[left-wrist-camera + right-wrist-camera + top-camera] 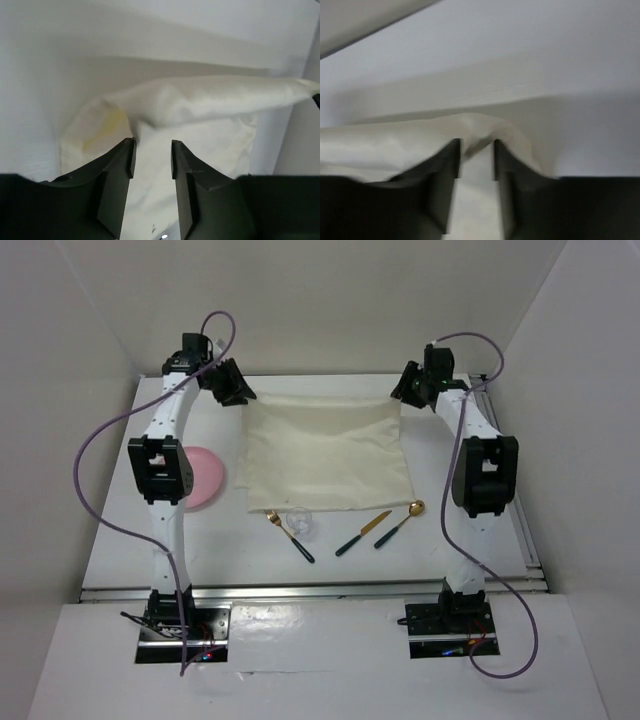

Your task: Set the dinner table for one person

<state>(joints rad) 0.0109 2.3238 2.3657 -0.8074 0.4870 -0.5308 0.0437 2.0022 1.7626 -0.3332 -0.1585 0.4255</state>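
Observation:
The glossy white dinner table point(330, 550) carries a cream cloth point(325, 455) spread in its middle. My left gripper point(238, 392) is at the cloth's far left corner. In the left wrist view its jaws point(152, 150) stand apart, with the cloth point(200, 100) bunched into a raised ridge just beyond the fingertips. My right gripper point(408, 390) is at the far right corner. Its jaws point(476, 150) are apart, with a raised fold of cloth point(480, 127) between and over the tips. A pink plate point(208, 476), a clear glass point(300, 523), a fork point(290, 536), a knife point(362, 533) and a spoon point(400, 523) lie by the cloth.
White walls close in the table at the back and on both sides. The cutlery and the glass lie in a row along the cloth's near edge. The plate is partly under my left arm. A metal rail point(320, 590) runs along the table's near edge.

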